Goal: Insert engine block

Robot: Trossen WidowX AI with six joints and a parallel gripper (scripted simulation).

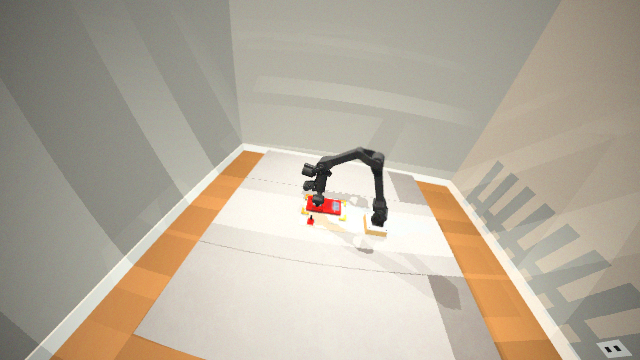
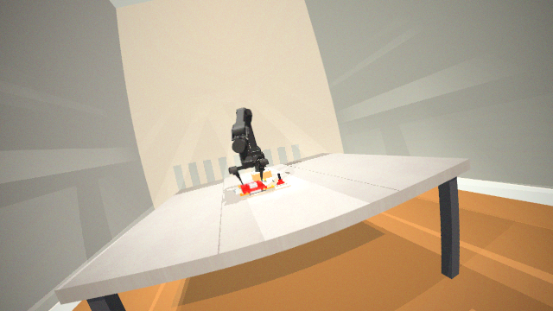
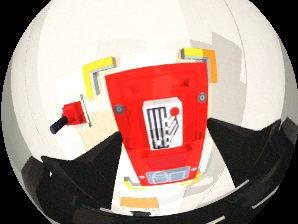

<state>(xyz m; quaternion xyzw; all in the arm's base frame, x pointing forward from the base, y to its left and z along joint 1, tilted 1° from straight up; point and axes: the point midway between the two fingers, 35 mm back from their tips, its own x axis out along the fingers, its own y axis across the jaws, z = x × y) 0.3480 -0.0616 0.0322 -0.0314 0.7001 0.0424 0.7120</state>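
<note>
The red car body lies flat between the yellow corner brackets. The white engine block sits in the middle of the body, its top looking low and near the body's surface. Dark slots and a red dot show on top. I cannot tell whether it is fully down, and I cannot make out the rib. My gripper is open, its black fingers wide apart on either side of the block, with gaps between the fingers and the block in the wrist view.
A small red part with a black handle stands beside the car body, on the wrist view's left. Yellow brackets stand at the body's corners. A tan block is at the arm's base.
</note>
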